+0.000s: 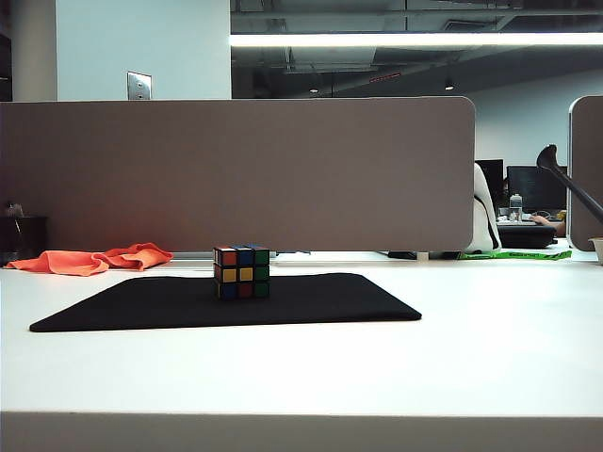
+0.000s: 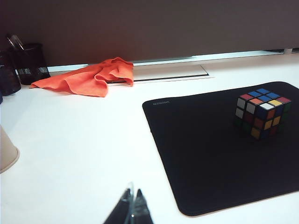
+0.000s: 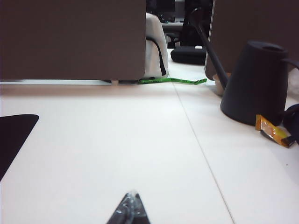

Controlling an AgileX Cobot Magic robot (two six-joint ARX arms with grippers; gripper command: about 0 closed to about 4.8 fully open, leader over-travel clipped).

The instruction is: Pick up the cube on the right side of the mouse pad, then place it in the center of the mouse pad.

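Note:
The cube (image 1: 242, 271) stands upright on the black mouse pad (image 1: 320, 301), near the pad's middle and slightly towards its far edge. Nothing touches it. In the left wrist view the cube (image 2: 261, 113) sits on the mouse pad (image 2: 205, 154), well ahead of my left gripper (image 2: 132, 193), whose tips are pressed together and hold nothing. My right gripper (image 3: 132, 193) is shut and empty too, over bare white table, with only a corner of the mouse pad (image 3: 11, 135) off to its side. Neither gripper appears in the exterior view.
An orange cloth (image 1: 94, 259) lies behind the pad's left corner. A mesh pen holder (image 2: 30, 63) and a pale cup (image 2: 7, 151) stand on the left. A black kettle (image 3: 254, 84) and a snack wrapper (image 3: 273, 130) are on the right. A grey partition (image 1: 236, 174) walls off the back.

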